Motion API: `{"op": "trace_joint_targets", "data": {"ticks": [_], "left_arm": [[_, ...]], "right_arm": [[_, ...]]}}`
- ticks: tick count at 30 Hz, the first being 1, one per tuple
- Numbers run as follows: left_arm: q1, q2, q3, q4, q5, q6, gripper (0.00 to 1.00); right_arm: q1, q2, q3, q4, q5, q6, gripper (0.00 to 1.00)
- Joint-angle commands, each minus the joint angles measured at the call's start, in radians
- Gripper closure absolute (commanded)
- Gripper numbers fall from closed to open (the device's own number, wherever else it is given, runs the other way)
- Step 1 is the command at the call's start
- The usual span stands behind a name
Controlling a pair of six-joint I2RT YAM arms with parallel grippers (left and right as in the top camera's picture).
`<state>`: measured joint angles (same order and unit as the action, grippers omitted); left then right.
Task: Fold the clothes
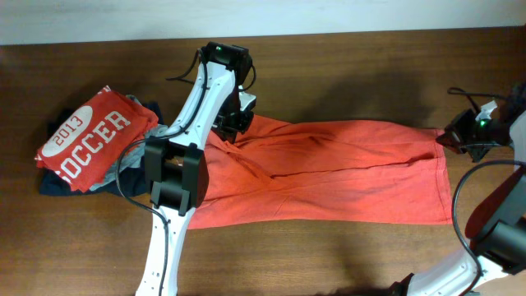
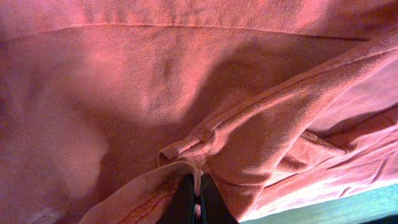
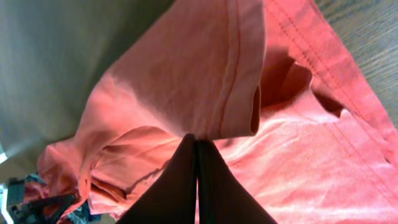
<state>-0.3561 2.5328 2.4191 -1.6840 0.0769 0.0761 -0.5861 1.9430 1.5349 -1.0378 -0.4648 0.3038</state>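
Left gripper (image 2: 196, 186): we hold it clamped on a hemmed fold at the T-shirt's (image 1: 345, 173) far-left corner.
Right gripper (image 3: 196, 146): pinched shut on the far-right edge.
T-shirt: stretched on the table (image 1: 329, 255) between our 2 grippers, 1 at each end.
Long axis: left to right; the cloth spreads from both grips toward the near edge.
Facing: print hidden; we cannot tell which end is the collar.
Next: we judge both arms must move together.

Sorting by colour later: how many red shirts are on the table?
2. The orange-red T-shirt lies stretched across the middle; a red shirt printed "2013 SOCCER" tops the pile at the left. More may be hidden underneath.
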Motion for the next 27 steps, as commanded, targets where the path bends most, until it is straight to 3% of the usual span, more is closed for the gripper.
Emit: {"op": "trace_joint_targets", "data": {"ticks": [1, 9, 20, 27], "left_arm": [[0.005, -0.041, -0.01, -0.005, -0.011, -0.024, 0.99], [0.007, -0.085, -0.069, -0.005, -0.041, -0.023, 0.99], [0.013, -0.106, -0.224, -0.005, -0.103, -0.023, 0.99], [0.046, -0.106, -0.229, -0.005, -0.1, -0.023, 0.99]], "right_arm": [[-0.003, -0.08, 0.01, -0.016, -0.031, -0.027, 0.96], [-0.003, -0.099, 0.01, -0.038, -0.008, -0.038, 0.96], [-0.005, -0.099, 0.01, -0.085, 0.239, -0.034, 0.96], [-0.004, -0.098, 0.01, -0.082, 0.241, -0.034, 0.96]]}}
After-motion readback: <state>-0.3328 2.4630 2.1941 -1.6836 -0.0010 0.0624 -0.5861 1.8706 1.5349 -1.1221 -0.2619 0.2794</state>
